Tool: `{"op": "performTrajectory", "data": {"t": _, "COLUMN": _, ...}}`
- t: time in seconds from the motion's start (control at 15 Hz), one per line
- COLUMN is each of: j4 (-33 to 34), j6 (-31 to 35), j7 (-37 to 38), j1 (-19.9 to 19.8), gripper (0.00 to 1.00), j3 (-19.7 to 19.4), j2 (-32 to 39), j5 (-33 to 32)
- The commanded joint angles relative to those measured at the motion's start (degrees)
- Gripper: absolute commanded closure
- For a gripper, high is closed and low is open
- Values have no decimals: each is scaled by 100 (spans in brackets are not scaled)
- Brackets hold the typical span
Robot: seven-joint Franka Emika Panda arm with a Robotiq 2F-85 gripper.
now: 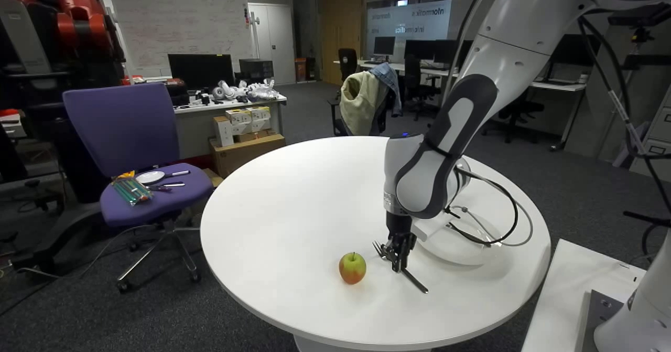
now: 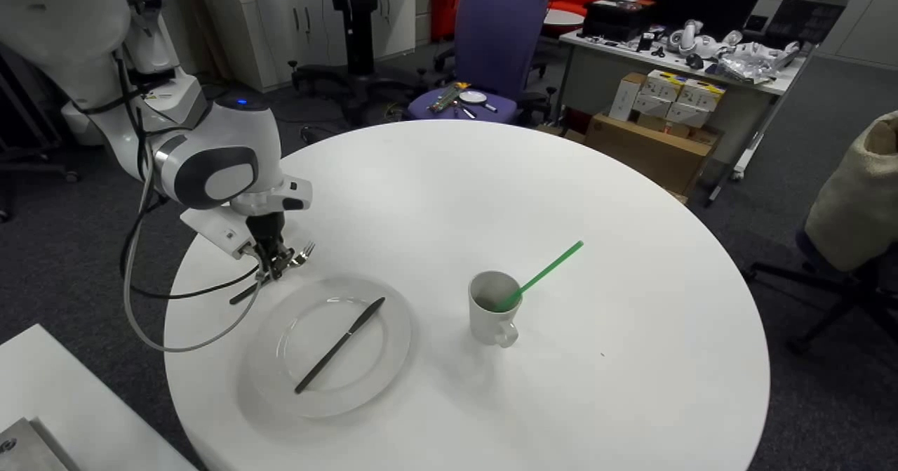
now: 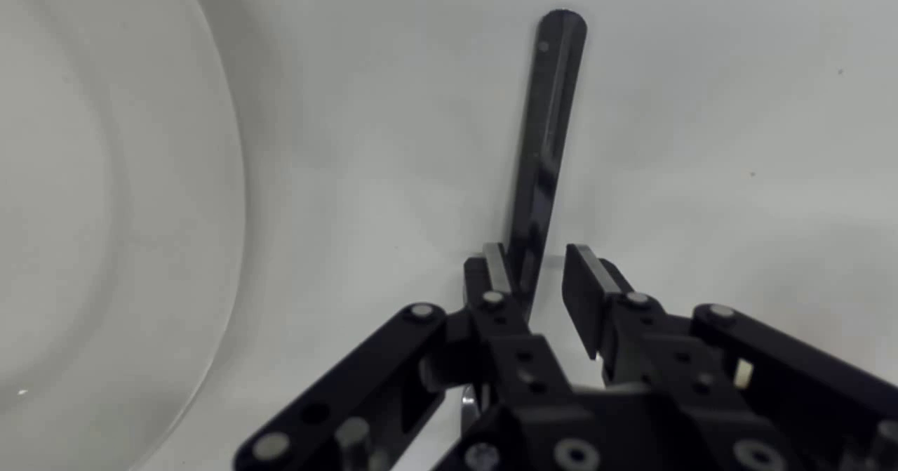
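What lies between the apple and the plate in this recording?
The fork, with the open gripper at its handle, lies between apple and plate; an exterior view shows this.

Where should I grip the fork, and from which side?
Probably the handle, from straight above: the fork lies on the table, and its handle is slim and straight. The open pincer straddles it, so closing across its width should work.

At the one round white table (image 1: 293,200), cutlery counts two pieces: one fork (image 3: 547,134) and one table knife (image 2: 340,345). Crockery also counts two: one dinner plate (image 2: 396,337) and one mug (image 2: 484,327). There is one green stick (image 2: 551,267) and one apple (image 1: 352,268).
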Motion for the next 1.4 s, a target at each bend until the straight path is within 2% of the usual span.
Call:
{"op": "performTrajectory", "data": {"t": 0.0, "j4": 124, "j6": -194, "j7": 78, "j1": -18, "gripper": 66, "j3": 20, "j2": 8, "j5": 64}}
{"op": "performTrajectory", "data": {"t": 0.07, "j4": 124, "j6": -193, "j7": 85, "j1": -11, "gripper": 72, "j3": 12, "j2": 11, "j5": 55}}
{"op": "performTrajectory", "data": {"t": 0.2, "j4": 124, "j6": -197, "j7": 88, "j1": -8, "gripper": 92, "j3": 8, "j2": 14, "j5": 50}}
{"op": "performTrajectory", "data": {"t": 0.33, "j4": 125, "j6": -202, "j7": 90, "j1": -9, "gripper": 100, "j3": 6, "j2": 16, "j5": 50}}
{"op": "performTrajectory", "data": {"t": 0.47, "j4": 113, "j6": -201, "j7": 97, "j1": -8, "gripper": 97, "j3": 2, "j2": -15, "j5": 50}}
{"op": "performTrajectory", "data": {"t": 0.87, "j4": -125, "j6": -181, "j7": 137, "j1": 77, "gripper": 97, "j3": -76, "j2": -290, "j5": -79}}
{"op": "performTrajectory", "data": {"t": 1.33, "j4": -584, "j6": -721, "j7": -99, "j1": 11, "gripper": 97, "j3": -163, "j2": -933, "j5": -403}}
